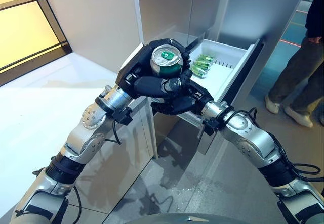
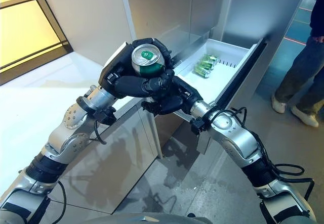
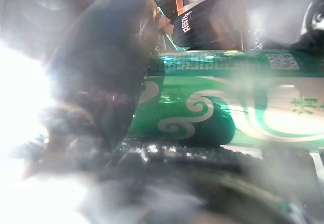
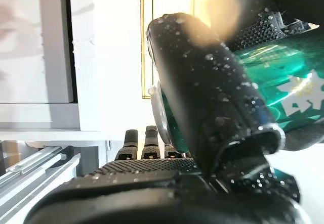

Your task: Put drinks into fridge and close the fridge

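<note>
My left hand (image 1: 137, 76) is shut on a green can (image 1: 166, 60) and holds it upright in the air before the open fridge drawer (image 1: 238, 58). Its fingers wrap the can's side; the can fills the left wrist view (image 3: 212, 118). My right hand (image 1: 179, 102) sits right under and behind the can, against the left hand. In the right wrist view its thumb (image 4: 212, 92) stands up along the can (image 4: 288, 77) while its fingers lie out straight below. More green cans (image 1: 202, 65) lie in the white drawer.
The fridge's steel front (image 1: 167, 6) rises behind the drawer. A white counter (image 1: 45, 102) spreads on the left. A person (image 1: 299, 67) stands at the right by the drawer's far side. Grey floor (image 1: 202, 183) lies below.
</note>
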Robot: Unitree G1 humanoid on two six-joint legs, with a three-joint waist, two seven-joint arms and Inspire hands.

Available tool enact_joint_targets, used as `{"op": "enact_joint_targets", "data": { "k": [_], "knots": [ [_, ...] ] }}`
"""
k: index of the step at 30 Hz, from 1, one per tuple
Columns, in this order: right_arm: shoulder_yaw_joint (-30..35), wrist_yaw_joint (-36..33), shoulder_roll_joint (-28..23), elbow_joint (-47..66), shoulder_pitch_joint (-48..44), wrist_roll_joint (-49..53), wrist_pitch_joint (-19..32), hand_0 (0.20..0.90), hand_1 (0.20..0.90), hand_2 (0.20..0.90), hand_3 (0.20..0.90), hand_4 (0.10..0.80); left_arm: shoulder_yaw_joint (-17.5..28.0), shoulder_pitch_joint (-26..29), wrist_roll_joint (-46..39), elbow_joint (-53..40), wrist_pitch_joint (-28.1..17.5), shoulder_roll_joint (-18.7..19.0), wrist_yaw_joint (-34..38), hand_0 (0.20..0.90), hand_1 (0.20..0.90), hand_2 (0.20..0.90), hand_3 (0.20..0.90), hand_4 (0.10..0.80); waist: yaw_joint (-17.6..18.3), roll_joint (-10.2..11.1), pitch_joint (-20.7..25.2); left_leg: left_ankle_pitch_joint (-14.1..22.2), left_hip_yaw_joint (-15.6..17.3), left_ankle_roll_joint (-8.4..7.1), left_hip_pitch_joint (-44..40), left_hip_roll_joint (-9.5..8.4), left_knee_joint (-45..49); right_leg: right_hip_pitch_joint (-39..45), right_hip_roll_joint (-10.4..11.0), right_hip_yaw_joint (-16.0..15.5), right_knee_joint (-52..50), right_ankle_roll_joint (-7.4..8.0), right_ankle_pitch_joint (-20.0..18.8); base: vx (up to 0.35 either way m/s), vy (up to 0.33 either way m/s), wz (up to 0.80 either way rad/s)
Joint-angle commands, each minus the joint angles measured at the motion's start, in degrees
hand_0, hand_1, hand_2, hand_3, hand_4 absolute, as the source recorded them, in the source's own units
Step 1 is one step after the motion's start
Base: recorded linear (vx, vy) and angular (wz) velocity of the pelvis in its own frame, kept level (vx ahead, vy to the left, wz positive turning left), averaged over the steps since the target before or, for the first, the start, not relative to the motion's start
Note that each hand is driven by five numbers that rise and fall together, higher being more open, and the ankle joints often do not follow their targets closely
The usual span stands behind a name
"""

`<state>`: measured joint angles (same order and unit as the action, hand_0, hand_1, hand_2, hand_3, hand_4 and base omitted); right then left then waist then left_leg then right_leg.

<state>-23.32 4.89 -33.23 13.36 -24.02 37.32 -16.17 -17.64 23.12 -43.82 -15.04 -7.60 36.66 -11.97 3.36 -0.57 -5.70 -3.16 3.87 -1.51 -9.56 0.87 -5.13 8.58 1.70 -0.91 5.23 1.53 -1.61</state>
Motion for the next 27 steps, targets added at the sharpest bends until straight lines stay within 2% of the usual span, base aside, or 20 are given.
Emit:
{"op": "enact_joint_targets", "data": {
  "k": [1, 18, 27],
  "knots": [
    [6.06, -1.68, 4.28, 4.08, -9.29, 5.99, 7.6, 0.9, 0.9, 0.9, 0.9, 0.8, 2.36, 11.18, -2.79, -3.31, -4.67, -2.75, 0.36, 0.3, 0.3, 0.3, 0.2, 0.1, -0.11, 1.76, 5.5, 5.23, 0.22, 3.88, 0.05, -3.78, 0.13, -0.89, -0.48, -0.65, -1.6, 1.32, 0.44, 0.0, 0.0, 0.0],
    [4.0, 5.45, 3.39, 5.61, -9.04, 15.56, 2.63, 0.9, 0.9, 0.9, 0.9, 0.8, 1.87, 10.82, -1.16, -1.21, -4.05, -2.39, 0.99, 0.3, 0.3, 0.3, 0.2, 0.1, -0.13, 2.18, 5.66, 4.99, 0.17, 3.81, 0.25, -3.8, 0.13, -0.97, -0.41, -0.98, -1.13, 1.34, 0.05, 0.0, 0.0, 0.0],
    [4.03, 3.69, 2.64, 4.83, -11.01, 15.63, 2.92, 0.9, 0.9, 0.9, 0.9, 0.8, 1.27, 10.82, -1.19, 0.46, -3.9, -2.34, 0.44, 0.3, 0.3, 0.3, 0.2, 0.1, -0.17, 2.36, 5.84, 4.96, 0.19, 3.73, 0.26, -3.83, 0.13, -0.88, -0.54, -0.96, -0.75, 1.39, -0.19, 0.0, 0.0, 0.0]
  ]
}}
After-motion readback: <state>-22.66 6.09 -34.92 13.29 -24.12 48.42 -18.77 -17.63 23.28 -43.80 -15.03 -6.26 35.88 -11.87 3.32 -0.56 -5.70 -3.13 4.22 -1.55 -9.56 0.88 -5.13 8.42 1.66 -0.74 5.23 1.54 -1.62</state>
